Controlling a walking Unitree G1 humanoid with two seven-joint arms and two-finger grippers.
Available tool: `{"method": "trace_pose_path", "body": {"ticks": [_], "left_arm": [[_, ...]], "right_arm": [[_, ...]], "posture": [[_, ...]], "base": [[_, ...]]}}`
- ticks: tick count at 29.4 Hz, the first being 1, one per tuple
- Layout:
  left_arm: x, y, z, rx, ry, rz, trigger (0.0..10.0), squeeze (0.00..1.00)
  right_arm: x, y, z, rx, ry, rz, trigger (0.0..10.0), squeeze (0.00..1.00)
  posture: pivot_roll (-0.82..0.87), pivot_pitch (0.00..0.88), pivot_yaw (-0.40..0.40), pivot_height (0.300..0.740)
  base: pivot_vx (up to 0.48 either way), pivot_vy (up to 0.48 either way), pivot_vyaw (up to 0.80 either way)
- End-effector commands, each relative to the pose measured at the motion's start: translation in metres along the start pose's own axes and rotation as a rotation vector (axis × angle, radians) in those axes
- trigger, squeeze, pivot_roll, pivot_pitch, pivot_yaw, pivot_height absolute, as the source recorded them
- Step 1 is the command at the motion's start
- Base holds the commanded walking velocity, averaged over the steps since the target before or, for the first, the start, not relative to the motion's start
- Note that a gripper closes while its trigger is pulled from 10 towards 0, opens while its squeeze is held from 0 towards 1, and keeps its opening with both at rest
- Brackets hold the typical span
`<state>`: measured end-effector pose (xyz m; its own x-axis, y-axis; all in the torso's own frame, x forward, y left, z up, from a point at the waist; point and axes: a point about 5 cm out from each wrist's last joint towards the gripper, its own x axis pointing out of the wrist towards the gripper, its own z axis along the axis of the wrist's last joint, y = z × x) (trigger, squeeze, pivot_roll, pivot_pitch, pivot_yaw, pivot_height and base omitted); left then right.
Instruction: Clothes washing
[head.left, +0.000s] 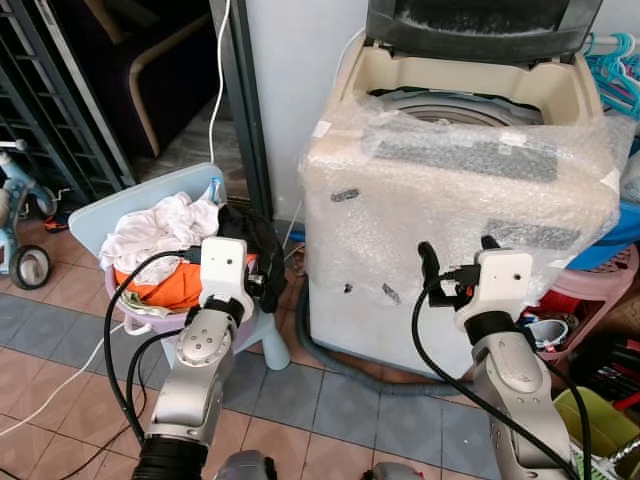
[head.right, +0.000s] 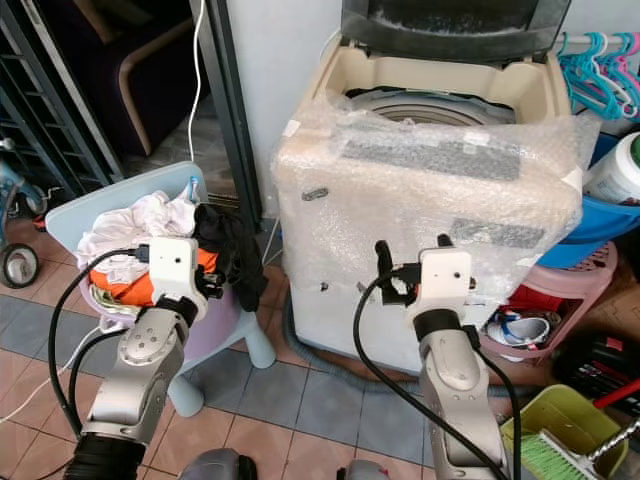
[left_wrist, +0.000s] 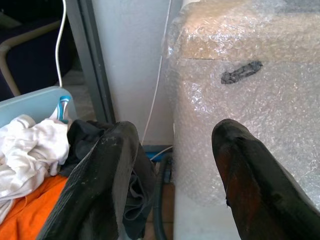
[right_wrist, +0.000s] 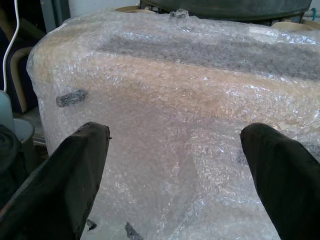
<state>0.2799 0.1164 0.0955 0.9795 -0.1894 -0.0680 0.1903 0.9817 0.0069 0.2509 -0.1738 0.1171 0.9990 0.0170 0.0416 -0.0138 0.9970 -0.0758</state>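
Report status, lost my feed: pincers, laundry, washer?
Left pincer open beside laundry basket. Right pincer open facing bubble-wrapped washer, lid up. Clothes unloaded.

Bright even daylight, sharp focus, soft glare on bubble wrap (head.left: 450, 190).

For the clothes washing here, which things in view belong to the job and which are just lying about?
Belongs to the job:
washing machine, lid up, front in bubble wrap
laundry basket with white, orange and black clothes
left gripper, open
right gripper, open

Lying about:
hangers
tricycle
green bin
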Motion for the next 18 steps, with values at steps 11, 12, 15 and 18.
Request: {"method": "trace_pose_path", "body": {"ticks": [11, 12, 15, 18], "left_arm": [[-0.016, 0.019, -0.014, -0.014, 0.047, 0.039, 10.0, 0.00], [-0.016, 0.019, -0.014, -0.014, 0.047, 0.039, 10.0, 0.00], [-0.015, 0.016, -0.013, -0.036, 0.036, 0.012, 10.0, 0.00], [-0.015, 0.013, -0.012, -0.029, 0.033, -0.016, 10.0, 0.00]], "right_arm": [[-0.024, 0.000, -0.023, 0.014, 0.111, -0.065, 10.0, 0.00], [-0.024, 0.000, -0.023, 0.014, 0.111, -0.065, 10.0, 0.00], [-0.022, -0.001, -0.024, 0.010, 0.118, -0.077, 10.0, 0.00], [-0.021, -0.004, -0.024, 0.006, 0.116, -0.081, 10.0, 0.00]], "posture": [[-0.11, 0.030, 0.053, 0.740], [-0.11, 0.030, 0.053, 0.740], [-0.12, 0.027, 0.059, 0.740], [-0.12, 0.028, 0.060, 0.740]], "base": [[0.000, 0.000, -0.07], [0.000, 0.000, -0.80], [0.000, 0.000, -0.80], [0.000, 0.000, -0.80]]}}
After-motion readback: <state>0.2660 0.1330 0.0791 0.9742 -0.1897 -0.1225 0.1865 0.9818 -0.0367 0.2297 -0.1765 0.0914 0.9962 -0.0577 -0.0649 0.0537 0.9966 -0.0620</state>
